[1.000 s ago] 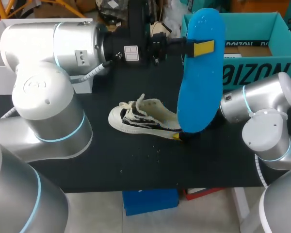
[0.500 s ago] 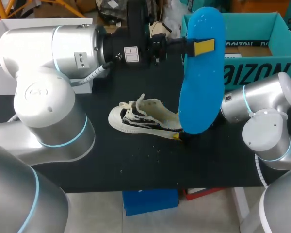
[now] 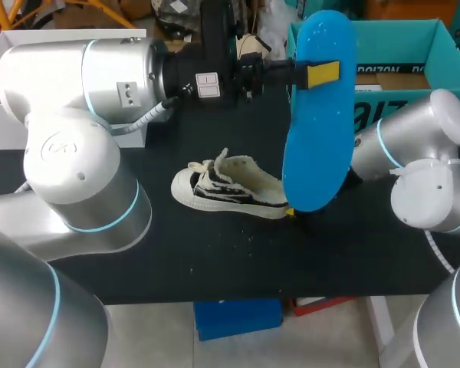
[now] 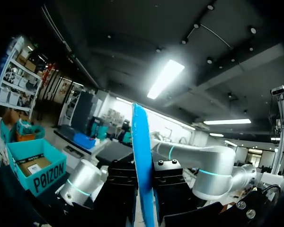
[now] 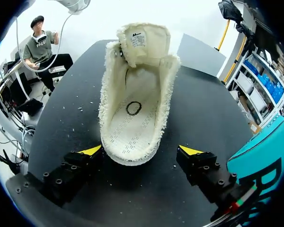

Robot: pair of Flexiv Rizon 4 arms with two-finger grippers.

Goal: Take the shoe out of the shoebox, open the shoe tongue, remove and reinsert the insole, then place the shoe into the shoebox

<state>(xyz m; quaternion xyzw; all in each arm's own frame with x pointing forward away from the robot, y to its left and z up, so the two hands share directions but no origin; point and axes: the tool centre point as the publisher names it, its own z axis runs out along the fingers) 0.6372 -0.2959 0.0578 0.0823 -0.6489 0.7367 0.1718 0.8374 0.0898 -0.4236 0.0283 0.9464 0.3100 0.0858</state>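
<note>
Head view. A cream low-top canvas shoe with black-and-white side print point(image 3: 226, 188) lies on its sole on the black table point(image 3: 215, 261). The left gripper point(image 3: 310, 74), high above the shoe's heel end, is clamped on a bright blue insole point(image 3: 318, 146). The insole hangs upright, its lower end over the shoe's heel. A teal cardboard shoebox point(image 3: 391, 46) stands well beyond the heel. The right gripper point(image 3: 291, 211) sits low at the heel, mostly hidden behind the insole, with one yellow tip showing.

Left wrist view. The insole point(image 4: 141, 142) shows edge-on, pinched from both sides by the left gripper point(image 4: 143, 189). The shoebox point(image 4: 35, 165) is far off to one side.

Right wrist view. The shoe point(image 5: 137, 109) lies heel-first toward the right gripper point(image 5: 141, 150), with the tongue stood up at the far end and the bare cream footbed showing. The fingers point(image 5: 91, 150) are spread wide on either side of the heel, clear of it and holding nothing. The shoebox point(image 5: 258, 161) is well away from the heel, at the right edge.
</note>
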